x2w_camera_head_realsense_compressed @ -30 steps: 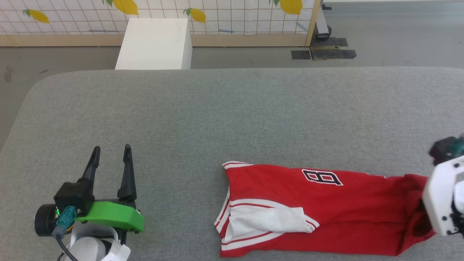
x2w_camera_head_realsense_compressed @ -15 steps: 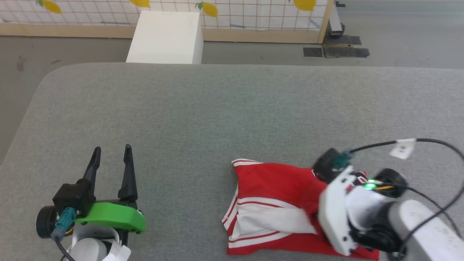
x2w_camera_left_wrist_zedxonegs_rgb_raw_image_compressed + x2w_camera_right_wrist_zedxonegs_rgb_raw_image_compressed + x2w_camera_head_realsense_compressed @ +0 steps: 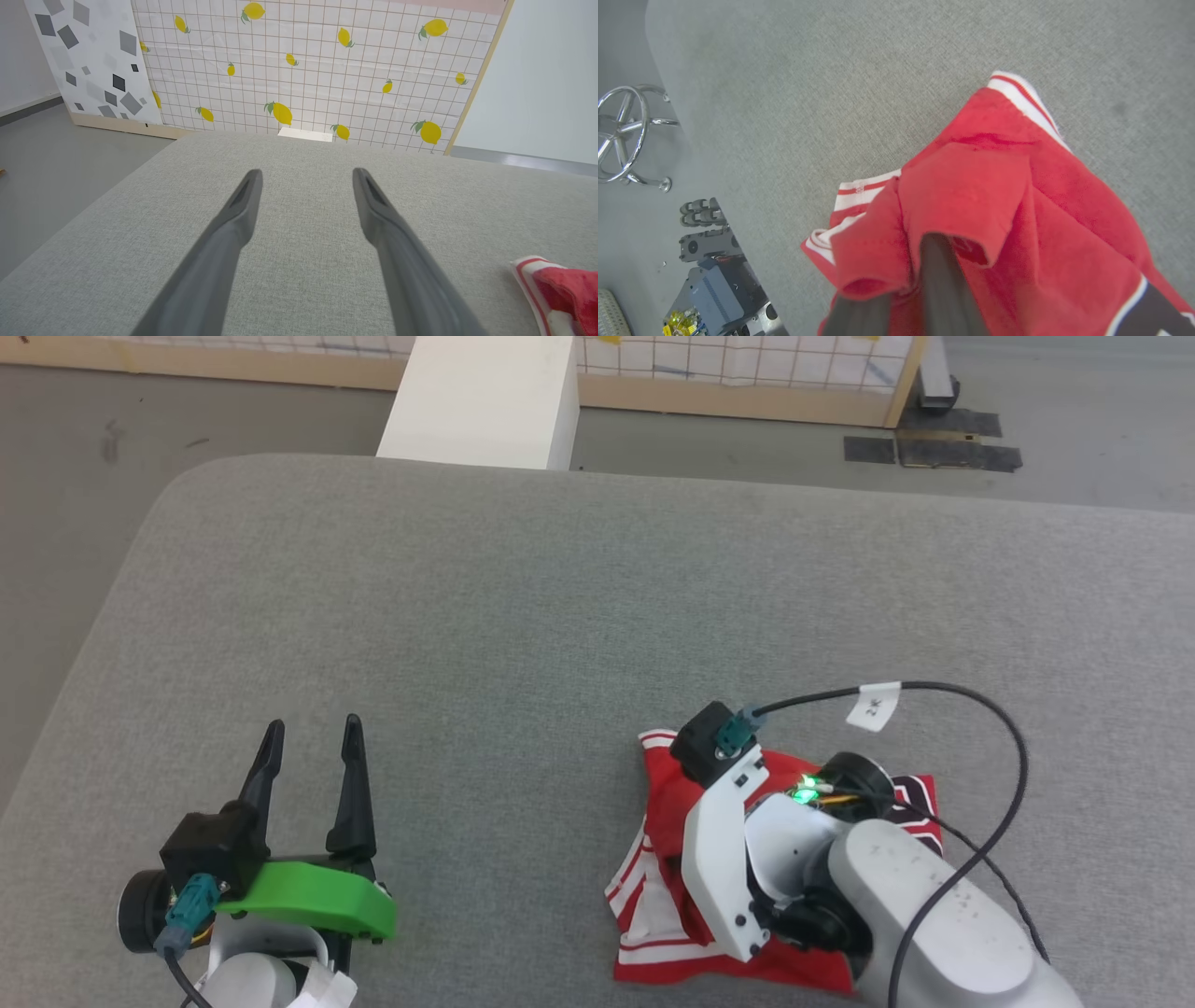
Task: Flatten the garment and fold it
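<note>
The garment (image 3: pixel 658 807), a red shirt with red-and-white striped trim, lies bunched and doubled over on the grey padded table (image 3: pixel 523 616), right of centre near the front edge. My right wrist hangs over it, and my right gripper (image 3: pixel 908 280) is shut on a fold of red cloth (image 3: pixel 980 196) that drapes over the fingers. A corner of the black-and-white number print shows beside the wrist (image 3: pixel 910 798). My left gripper (image 3: pixel 314 728) stands open at the lower left, apart from the shirt, with nothing between its fingers (image 3: pixel 233 224). The shirt's striped edge (image 3: pixel 560 284) shows at that view's right.
A white box (image 3: pixel 481 397) stands on the floor behind the table's far edge. A lemon-print panel (image 3: pixel 303 70) closes off the back. A chrome chair base (image 3: pixel 621 135) and robot hardware (image 3: pixel 714 280) sit on the floor beside the table.
My right gripper has swept left across the shirt with the cloth's right end in it, doubling the shirt over itself. The head camera has shifted. The left arm has stayed put.
</note>
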Tool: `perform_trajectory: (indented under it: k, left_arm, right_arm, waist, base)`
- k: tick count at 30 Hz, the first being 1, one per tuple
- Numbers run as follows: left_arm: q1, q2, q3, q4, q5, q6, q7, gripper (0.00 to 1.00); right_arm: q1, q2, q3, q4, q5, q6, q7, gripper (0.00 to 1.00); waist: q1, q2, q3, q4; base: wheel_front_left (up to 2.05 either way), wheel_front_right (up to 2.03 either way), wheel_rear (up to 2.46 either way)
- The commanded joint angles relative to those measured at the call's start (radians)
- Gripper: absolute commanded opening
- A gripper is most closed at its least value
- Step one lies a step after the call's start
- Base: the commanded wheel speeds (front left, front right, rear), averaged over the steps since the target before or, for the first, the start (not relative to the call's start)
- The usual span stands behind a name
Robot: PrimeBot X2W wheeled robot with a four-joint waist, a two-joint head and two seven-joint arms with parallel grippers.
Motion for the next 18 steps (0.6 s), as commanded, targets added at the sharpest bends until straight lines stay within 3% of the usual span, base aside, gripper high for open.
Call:
perform_trajectory:
  k: [1,6,7,8,9,13,18]
  left_arm:
    - [-0.004,-0.006,0.000,0.003,-0.003,0.000,-0.008,1.00]
    - [-0.001,-0.010,-0.002,0.008,-0.005,-0.002,-0.009,1.00]
    - [0.000,-0.011,-0.002,0.010,-0.006,-0.003,-0.009,1.00]
    - [0.000,-0.011,-0.001,0.011,-0.006,-0.003,-0.009,1.00]
    - [0.001,-0.012,0.000,0.013,-0.007,-0.003,-0.010,1.00]
    - [0.003,-0.010,-0.001,0.021,-0.008,-0.005,-0.010,1.00]
    - [0.010,-0.004,0.002,0.028,-0.013,-0.008,-0.010,1.00]
  right_arm:
    - [-0.011,0.012,0.005,0.039,-0.011,-0.002,-0.021,0.00]
    - [-0.014,0.047,0.005,0.166,-0.025,-0.002,-0.086,0.00]
    - [-0.015,0.054,0.007,0.186,-0.024,-0.002,-0.096,0.25]
    - [-0.017,0.059,0.013,0.197,-0.019,-0.002,-0.099,0.68]
    - [-0.019,0.067,0.020,0.204,-0.005,-0.002,-0.101,1.00]
    - [-0.043,0.080,0.057,0.174,0.042,-0.002,-0.110,1.00]
    - [-0.071,0.077,0.104,0.041,0.129,-0.002,-0.117,1.00]
  waist:
    - [0.0000,0.0000,0.011,0.013]
    - [0.0000,0.0000,0.015,0.019]
    - [0.0000,0.0000,0.014,0.019]
    - [0.0000,0.0000,0.013,0.019]
    - [0.0000,0.0000,0.009,0.016]
    - [0.0000,0.0000,-0.006,0.003]
    - [0.0000,0.0000,-0.044,-0.024]
  base:
    - [0.00,0.00,0.00]
    - [0.00,0.00,0.00]
    - [0.00,0.00,0.00]
    - [0.00,0.00,0.00]
    - [0.00,0.00,0.00]
    - [0.00,0.00,0.00]
    - [0.00,0.00,0.00]
